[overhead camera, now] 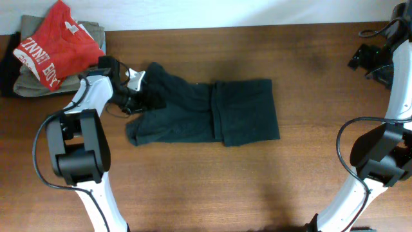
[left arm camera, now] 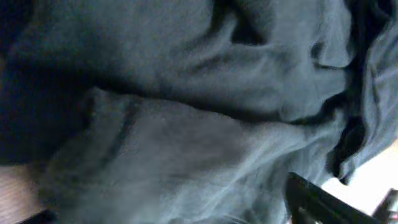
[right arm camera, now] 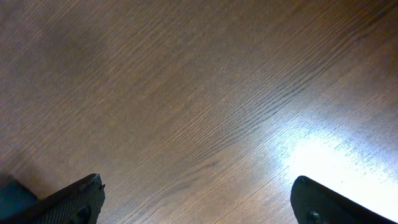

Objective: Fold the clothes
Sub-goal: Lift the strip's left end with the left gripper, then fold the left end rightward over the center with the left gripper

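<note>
Overhead is bright and sharp, with soft shadows on the surface. The left wrist view of the shirt is dim and blurred; glare whitens the right wrist view.

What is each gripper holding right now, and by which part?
Right gripper: nothing, open over the brown wooden table. Left gripper sits at the bunched end of the dark charcoal T-shirt; it is not yet gripping, and whether it is closing cannot be told.

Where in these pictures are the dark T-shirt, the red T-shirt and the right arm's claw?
dark T-shirt (overhead camera: 244, 113), overhead view, on its flat right part.
red T-shirt (overhead camera: 58, 40), overhead view, on its middle, near the white lettering.
right claw (right arm camera: 198, 196), right wrist view, midway between its open fingertips.
</note>
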